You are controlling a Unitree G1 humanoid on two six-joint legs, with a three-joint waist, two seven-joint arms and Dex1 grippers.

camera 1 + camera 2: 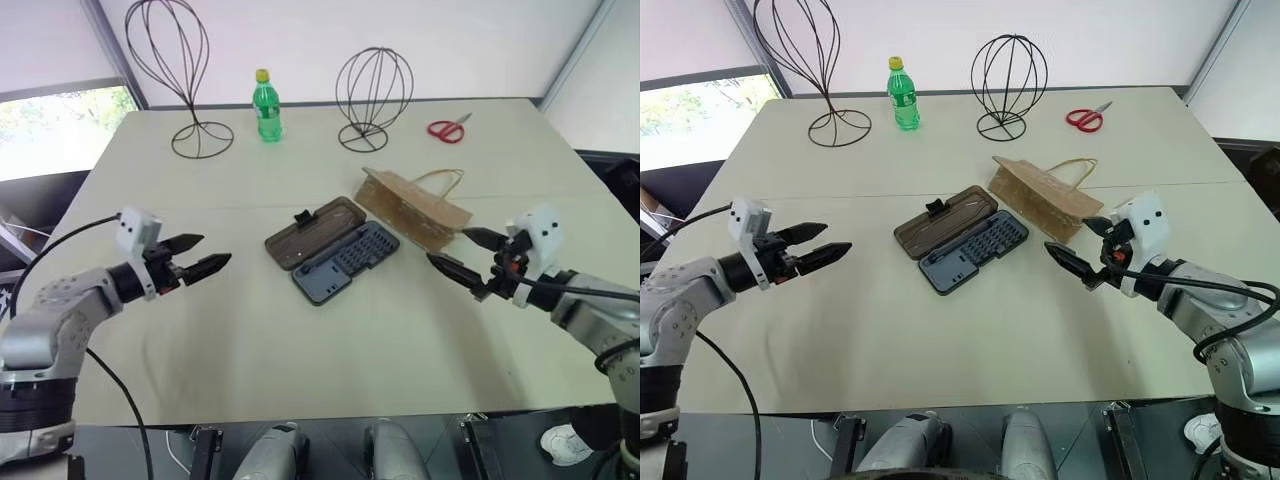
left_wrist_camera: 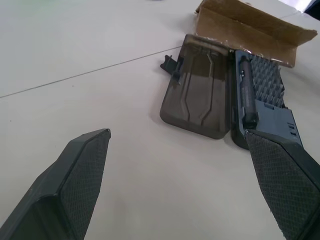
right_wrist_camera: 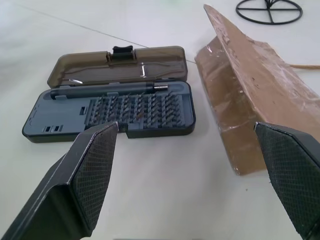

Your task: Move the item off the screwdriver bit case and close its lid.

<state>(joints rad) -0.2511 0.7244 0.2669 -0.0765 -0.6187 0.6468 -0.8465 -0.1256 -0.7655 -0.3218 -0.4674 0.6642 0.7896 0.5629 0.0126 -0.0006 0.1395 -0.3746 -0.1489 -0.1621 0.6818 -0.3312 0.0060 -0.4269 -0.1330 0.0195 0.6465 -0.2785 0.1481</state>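
Tan-brown paper bag (image 1: 412, 208) is lying on the table (image 1: 300, 340) just beside the screwdriver bit case (image 1: 333, 248), off its tray. Smoky-brown lid (image 1: 312, 231) is lying flat open. Left gripper (image 1: 203, 254) and right gripper (image 1: 462, 254) are hovering either side of the case, both spread wide, gripping nothing.

Pale beige table (image 1: 300, 350). Mid-table: open bit case (image 1: 332, 247), lid (image 1: 312, 231) laid flat on the table beside the tray. Paper bag (image 1: 415, 208) just beside the case, on its right, off it. Far edge: two wire head stands (image 1: 185, 70) (image 1: 372, 95), green bottle (image 1: 265, 106) between them, red scissors (image 1: 447, 129) at right.
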